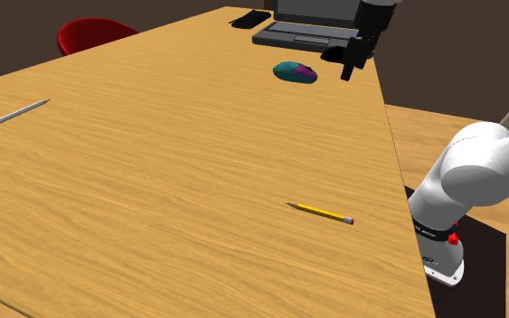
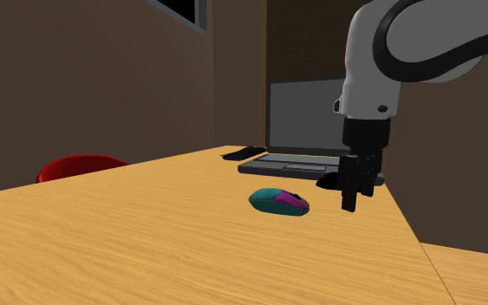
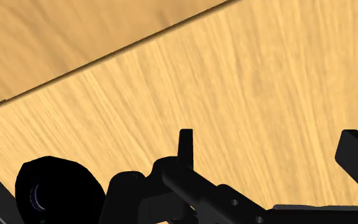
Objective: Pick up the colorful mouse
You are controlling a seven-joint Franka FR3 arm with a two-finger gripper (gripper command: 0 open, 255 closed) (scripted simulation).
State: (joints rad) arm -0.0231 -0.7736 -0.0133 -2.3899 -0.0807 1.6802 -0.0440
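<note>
mouse [image 2: 278, 202]: teal, magenta patch, flat on wooden table [image 2: 146, 238] | gripper [image 2: 349, 201]: black, points down, just beside mouse toward the view's right, apart from it | open laptop [image 2: 307, 130] behind both | small black item [image 2: 242, 154] beside laptop | red chair [image 2: 79, 166] at view's left

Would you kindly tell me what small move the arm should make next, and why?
Probably shift the pincer sideways toward the shoulder view's left until it is over the teal-and-magenta mouse. Its fingers stand apart, but it hangs beside the mouse, nearer the edge of the table, not above it.
</note>
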